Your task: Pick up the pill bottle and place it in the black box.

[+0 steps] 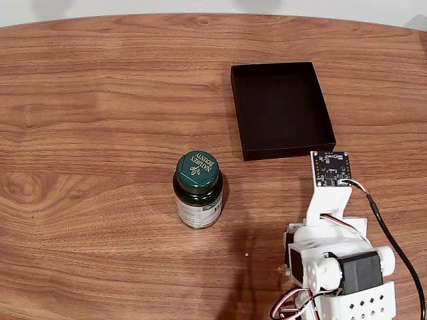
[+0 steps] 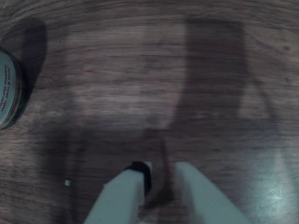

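The pill bottle [image 1: 198,190] stands upright on the wooden table, dark green with a green printed cap and a white label. In the wrist view the pill bottle [image 2: 7,88] shows as a sliver at the left edge. The black box [image 1: 281,110], a shallow matte tray, lies behind and to the right of the bottle and holds nothing. My gripper [image 2: 161,167] hangs over bare wood, well to the right of the bottle. Its white fingertips [image 2: 133,179] are nearly together, with nothing between them. In the fixed view the arm is folded at the bottom right.
The arm's white base and motors [image 1: 340,273] fill the bottom right corner, and a black cable [image 1: 393,243] runs down the right side. The gripper's small circuit board [image 1: 331,167] shows just in front of the box's near edge. A tiny white speck [image 1: 246,254] lies on the wood.
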